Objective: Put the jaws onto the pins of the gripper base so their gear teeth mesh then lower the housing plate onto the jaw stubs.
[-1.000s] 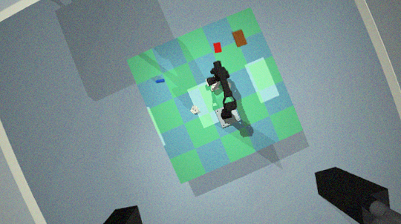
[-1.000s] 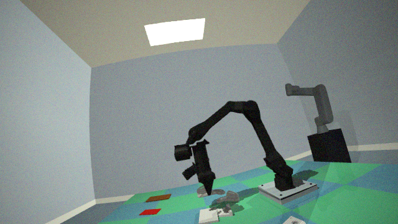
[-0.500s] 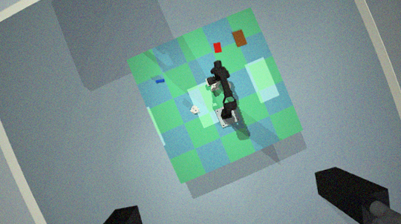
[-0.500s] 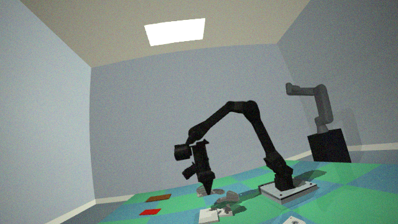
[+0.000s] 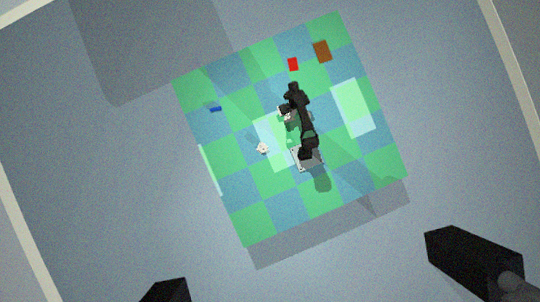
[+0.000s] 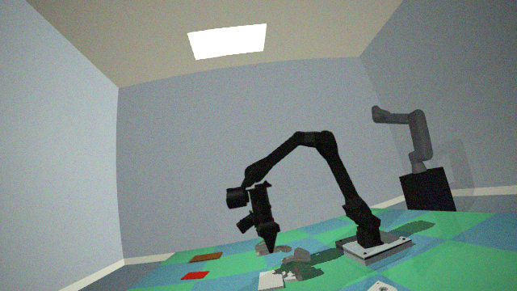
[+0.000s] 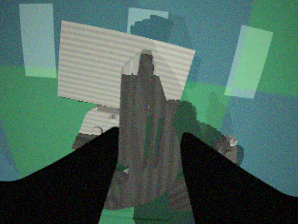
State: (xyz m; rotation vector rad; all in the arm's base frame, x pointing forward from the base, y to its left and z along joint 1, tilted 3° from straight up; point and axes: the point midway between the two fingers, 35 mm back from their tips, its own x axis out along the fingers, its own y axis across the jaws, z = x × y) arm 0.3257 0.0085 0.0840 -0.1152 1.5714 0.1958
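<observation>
My gripper [image 7: 150,136] [image 6: 271,251] points down, shut on a long grey, ribbed part [image 7: 137,115] in shadow that looks like a jaw. Its far end overlaps the white ribbed plate of what looks like the gripper base [image 7: 90,60] [image 6: 271,280]; whether they touch cannot be told. A curved white-grey piece [image 7: 97,122] shows at that plate's lower edge. Another grey part [image 7: 229,149], perhaps the other jaw, is partly behind the right finger. A separate white piece with a hole, apparently the housing plate [image 5: 262,148] [image 6: 380,287], lies apart. Pins and gear teeth are not discernible.
A red card [image 5: 293,64] [image 6: 195,275] and a brown card [image 5: 322,51] [image 6: 206,257] lie beyond the gripper. A small blue object [image 5: 215,109] lies to the left. My arm's base plate [image 5: 296,163] [image 6: 365,255] stands on the green and blue checkered surface.
</observation>
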